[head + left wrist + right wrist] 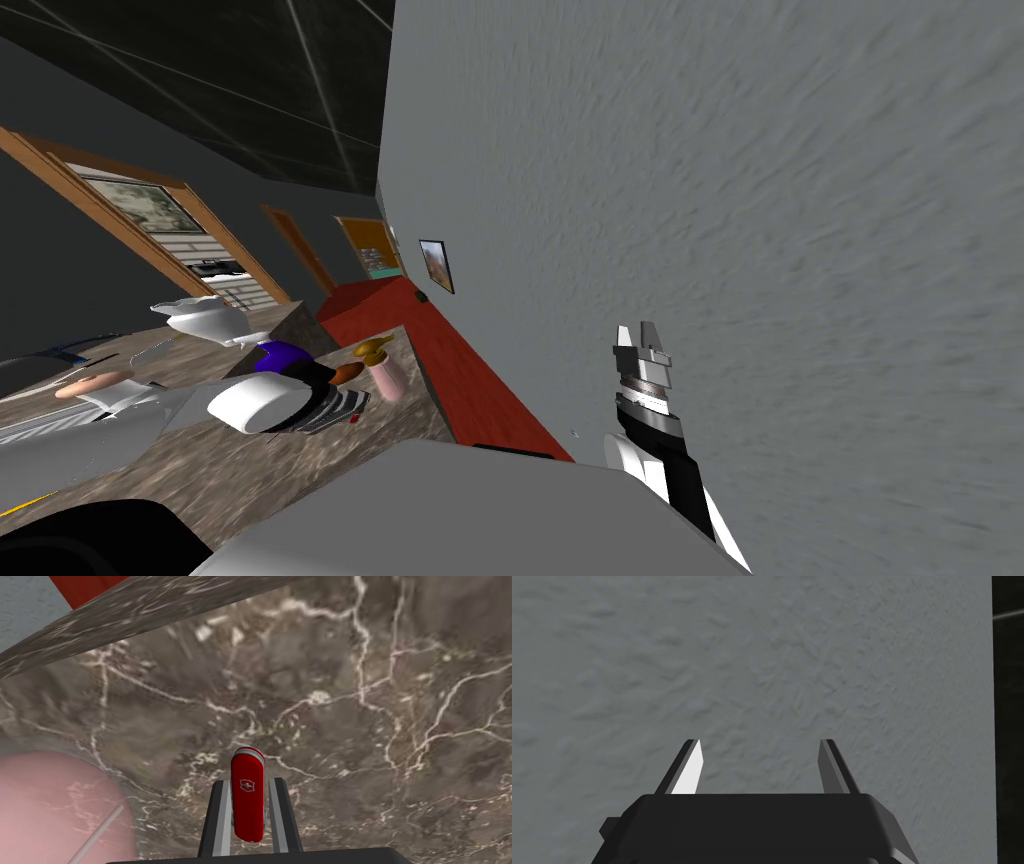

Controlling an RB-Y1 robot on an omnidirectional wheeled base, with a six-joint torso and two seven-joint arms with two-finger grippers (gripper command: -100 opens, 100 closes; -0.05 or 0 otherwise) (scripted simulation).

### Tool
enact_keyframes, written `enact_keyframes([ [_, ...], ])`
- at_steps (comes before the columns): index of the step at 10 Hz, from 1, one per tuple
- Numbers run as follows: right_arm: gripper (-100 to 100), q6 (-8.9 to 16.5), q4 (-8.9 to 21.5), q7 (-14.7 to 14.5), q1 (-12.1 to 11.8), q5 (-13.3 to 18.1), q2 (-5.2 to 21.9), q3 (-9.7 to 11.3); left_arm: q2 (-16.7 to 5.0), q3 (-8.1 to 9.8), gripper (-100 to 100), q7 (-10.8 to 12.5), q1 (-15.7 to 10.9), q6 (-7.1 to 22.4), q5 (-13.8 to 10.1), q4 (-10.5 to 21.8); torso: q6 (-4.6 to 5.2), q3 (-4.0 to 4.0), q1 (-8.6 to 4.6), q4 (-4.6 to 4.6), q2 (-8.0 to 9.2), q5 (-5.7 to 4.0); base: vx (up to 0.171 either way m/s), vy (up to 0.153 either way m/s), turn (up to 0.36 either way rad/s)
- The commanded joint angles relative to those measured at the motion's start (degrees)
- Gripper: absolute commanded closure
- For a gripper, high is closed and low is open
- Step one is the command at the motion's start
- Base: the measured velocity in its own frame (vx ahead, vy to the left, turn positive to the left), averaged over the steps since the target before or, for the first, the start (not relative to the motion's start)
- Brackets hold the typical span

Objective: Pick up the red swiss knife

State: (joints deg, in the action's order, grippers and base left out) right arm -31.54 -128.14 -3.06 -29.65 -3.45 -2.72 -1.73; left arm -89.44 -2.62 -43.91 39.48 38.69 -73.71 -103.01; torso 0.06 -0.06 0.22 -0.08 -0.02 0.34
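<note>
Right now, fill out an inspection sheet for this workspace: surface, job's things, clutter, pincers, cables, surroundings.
Surface: brown marbled countertop.
Job's things: red swiss knife, pressed on both sides by the fingers; I cannot tell if it is off the countertop.
Clutter: pink bottle, blue rounded thing, white rounded thing, white vessel.
Pincers: left pincer shut on the knife; right pincer open, holding nothing, facing the grey wall.
Cables: nothing seen.
Surroundings: grey wall with a small framed picture; red strip between countertop and wall.
</note>
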Motion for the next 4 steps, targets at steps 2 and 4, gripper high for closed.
enact_keyframes([
  [2, 0, 0.00, 0.00, 0.00, 0.01, 0.00, 0.00, 0.00, 1.30, 3.19, 100, -2.56, 1.17, 1.75, -2.08, 1.31, 0.03, 0.00, -0.01, 0.00, 0.02, 0.02, -0.049, -0.022, -0.077],
  [4, 0, 0.00, 0.00, 0.00, 0.00, 0.00, 0.00, 0.00, 1.26, 2.58, 0, -2.45, 0.71, 1.72, -1.87, 1.32, -0.01, -0.04, 0.03, -0.02, -0.07, 0.02, -0.008, -0.003, -0.002],
])
